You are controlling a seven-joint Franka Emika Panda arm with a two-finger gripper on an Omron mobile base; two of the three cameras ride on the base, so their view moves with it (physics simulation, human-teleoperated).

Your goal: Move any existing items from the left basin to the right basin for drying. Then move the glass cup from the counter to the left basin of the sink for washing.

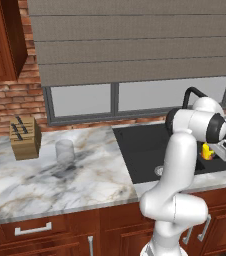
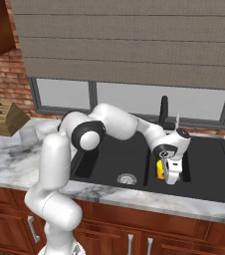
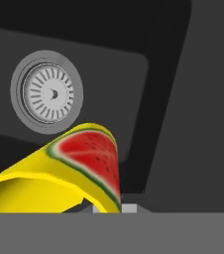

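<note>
The counter [image 1: 45, 175], white marble with grey and tan veins, runs along red-brown cabinets under a window with a drawn blind, and the matte black sink [image 2: 209, 191] is set into it with a black curved faucet [image 2: 164, 112] at its back edge. The wider left basin [image 2: 109, 162] shows its round silver drain [image 2: 126, 178] on the floor; the narrower right basin [image 2: 209, 167] lies just beside it across a black divider. The white arm [image 2: 59, 164] reaches from the base over the left basin, its hand above the narrower right basin. A wooden knife block [image 1: 25, 137] stands on the counter well to the left of the sink, and the glass cup [image 1: 64, 151] stands upright on the marble near that block, apart from the sink. The gripper [image 2: 167, 175] points down and is clamped on the small yellow container [image 2: 160, 169], which is at the right basin (in the hand view the container [image 3: 59, 178] lies tilted across the lower frame, its side bearing a red watermelon-slice mark, with the drain off to the upper left).
</note>
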